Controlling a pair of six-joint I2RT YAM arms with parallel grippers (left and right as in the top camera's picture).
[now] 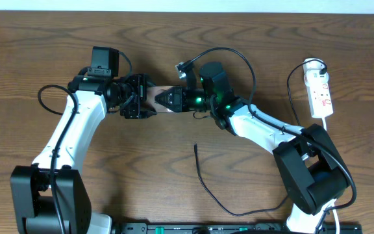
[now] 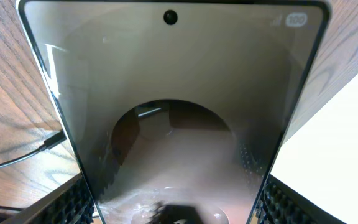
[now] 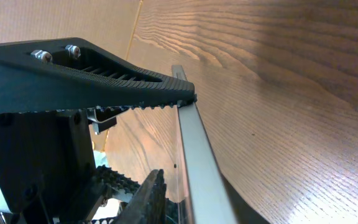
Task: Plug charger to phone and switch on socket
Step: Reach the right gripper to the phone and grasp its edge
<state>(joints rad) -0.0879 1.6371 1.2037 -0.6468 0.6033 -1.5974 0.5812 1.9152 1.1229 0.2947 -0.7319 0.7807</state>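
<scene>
Looks like a robotics lab from where I stand: left arm (image 1: 76,127) and right arm (image 1: 265,130) mounted at a wood-grain table (image 1: 44,39), white socket (image 1: 320,91) alongside.

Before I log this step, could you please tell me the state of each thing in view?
phone: held, not plugged in
left end effector: shut on phone
right end effector: around phone's end, grip unclear
charger: loose on table, tip free
socket: switch position too small to tell

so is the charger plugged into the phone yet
No, the charger lies loose on the table, its tip well clear of the phone.
</scene>
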